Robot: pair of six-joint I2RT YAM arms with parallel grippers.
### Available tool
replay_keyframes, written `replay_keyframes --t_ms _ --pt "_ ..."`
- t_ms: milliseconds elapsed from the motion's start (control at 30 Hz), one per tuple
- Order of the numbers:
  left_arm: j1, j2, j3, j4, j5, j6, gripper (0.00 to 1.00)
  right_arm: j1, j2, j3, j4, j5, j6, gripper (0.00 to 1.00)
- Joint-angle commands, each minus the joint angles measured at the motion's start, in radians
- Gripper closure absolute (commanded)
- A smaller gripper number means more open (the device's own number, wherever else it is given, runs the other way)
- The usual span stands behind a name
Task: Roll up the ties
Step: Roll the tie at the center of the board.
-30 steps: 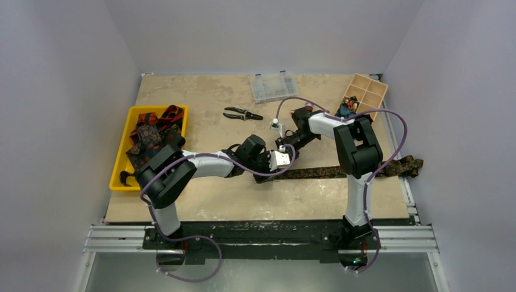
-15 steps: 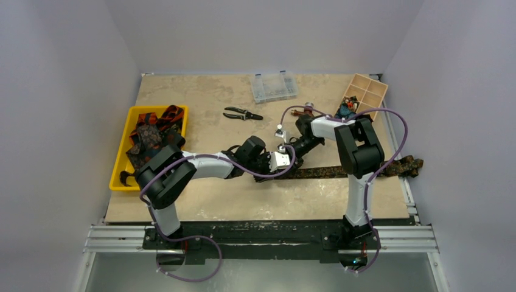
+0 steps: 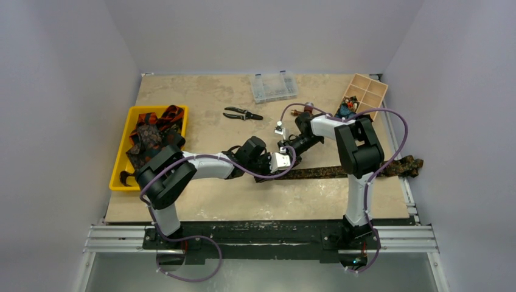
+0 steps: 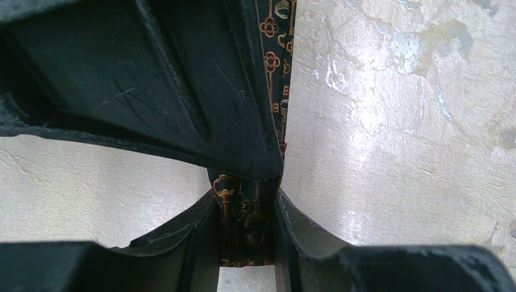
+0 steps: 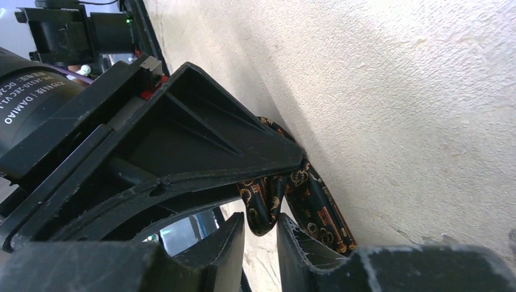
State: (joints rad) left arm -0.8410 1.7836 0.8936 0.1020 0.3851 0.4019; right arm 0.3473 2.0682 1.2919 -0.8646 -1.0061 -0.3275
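Tie [image 3: 328, 173]: roll is starting at its end.
L gripper [image 4: 246, 234] & R gripper [image 5: 260, 234] are both pinching it, nearly closed; next needs tight, even turning.

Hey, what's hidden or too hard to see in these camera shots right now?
Top view: the tie near end, covered by both arms; how much is rolled is unclear.
Left wrist view: right gripper covers the upper left, hiding part of the tie.
Top view: ties in the yellow bin tangled; count unclear.
Top view: wooden organiser contents too small.
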Motion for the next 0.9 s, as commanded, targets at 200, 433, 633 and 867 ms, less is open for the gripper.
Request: replay_keyframes --t_ms 200,433,633,867 --pt "-0.009 0.000 -0.012 -0.035 0.018 0.011 0.71 -0.011 -0.024 0.001 0.038 -0.005 0.047 0.65" --pt "-0.009 0.003 -0.010 -0.037 0.020 0.012 0.72 -0.016 -0.017 0.006 0.052 -0.008 0.070 0.71" --pt "-0.009 0.014 0.000 -0.039 0.014 -0.007 0.72 -0.016 -0.010 0.000 0.007 -0.007 0.014 0.81" --pt "-0.009 0.026 0.008 -0.034 0.027 -0.021 0.72 -0.016 0.001 -0.005 0.006 0.008 -0.007 0.90"
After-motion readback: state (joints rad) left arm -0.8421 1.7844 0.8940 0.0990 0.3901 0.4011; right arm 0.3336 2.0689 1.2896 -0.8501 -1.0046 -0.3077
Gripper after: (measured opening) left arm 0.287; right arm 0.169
